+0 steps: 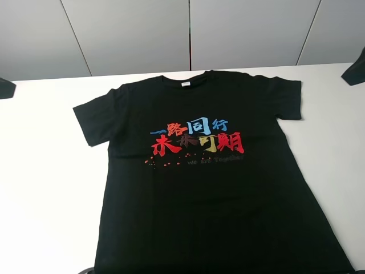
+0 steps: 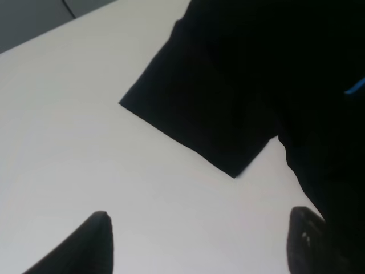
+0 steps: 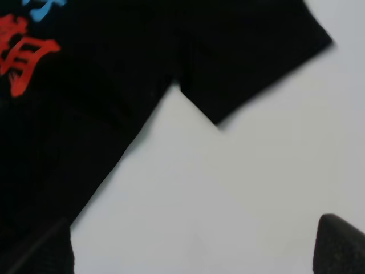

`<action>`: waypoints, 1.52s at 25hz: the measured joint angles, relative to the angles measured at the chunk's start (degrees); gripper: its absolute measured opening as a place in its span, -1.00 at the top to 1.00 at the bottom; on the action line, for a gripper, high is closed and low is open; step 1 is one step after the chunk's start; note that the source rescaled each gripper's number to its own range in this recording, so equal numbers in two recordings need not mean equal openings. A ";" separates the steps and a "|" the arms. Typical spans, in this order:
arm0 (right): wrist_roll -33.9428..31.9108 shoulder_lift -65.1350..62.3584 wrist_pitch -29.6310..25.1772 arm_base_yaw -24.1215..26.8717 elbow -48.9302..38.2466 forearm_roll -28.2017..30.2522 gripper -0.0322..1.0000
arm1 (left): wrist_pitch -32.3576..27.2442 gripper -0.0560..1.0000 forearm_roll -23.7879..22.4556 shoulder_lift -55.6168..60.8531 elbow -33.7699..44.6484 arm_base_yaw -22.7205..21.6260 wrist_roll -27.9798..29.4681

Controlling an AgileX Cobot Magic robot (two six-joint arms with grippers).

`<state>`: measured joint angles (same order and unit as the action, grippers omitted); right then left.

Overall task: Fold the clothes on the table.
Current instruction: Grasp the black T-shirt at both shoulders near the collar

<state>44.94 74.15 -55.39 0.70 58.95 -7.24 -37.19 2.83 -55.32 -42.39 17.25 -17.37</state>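
While left pincer [image 2: 202, 228] and right pincer [image 3: 194, 231] gape wide, the black T-shirt [image 1: 211, 200] lies flat, print up.

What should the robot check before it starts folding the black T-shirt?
1. T-shirt lying flat, print facing up: ok.
2. Sleeve by the left gripper spread flat: ok.
3. Sleeve by the right gripper spread flat: ok.
4. Left gripper's jaws wide apart and empty: ok.
5. Right gripper's jaws wide apart and empty: ok.
6. Bottom hem lying straight: cannot tell, it runs out of the high view.
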 joint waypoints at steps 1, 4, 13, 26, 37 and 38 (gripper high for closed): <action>2.93 2.97 0.61 -0.77 0.92 -0.21 -0.82 | 0.14 -0.64 0.00 -3.26 -1.47 1.18 -0.46; 10.80 10.65 4.34 -2.80 2.44 -0.74 -0.82 | -0.08 -0.49 -1.67 -12.74 -6.34 5.01 -2.38; 18.42 25.96 6.31 -6.32 2.56 9.63 -0.82 | -6.66 -0.44 -3.13 -38.74 -21.18 10.45 -5.86; 18.36 37.08 10.62 -17.25 2.68 22.17 -0.82 | -9.78 -0.53 -9.13 -57.41 -22.33 15.99 -11.74; 17.35 40.35 14.98 -19.30 2.78 23.13 -0.82 | -9.28 -0.53 -14.56 -57.51 -24.82 19.05 -14.07; 17.35 40.35 15.33 -19.30 2.78 23.13 -0.81 | -9.28 -0.53 -14.68 -57.51 -25.30 19.05 -14.07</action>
<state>62.29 114.50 -40.06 -18.60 61.73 15.89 -46.47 -11.86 -112.83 -67.68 36.30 -31.45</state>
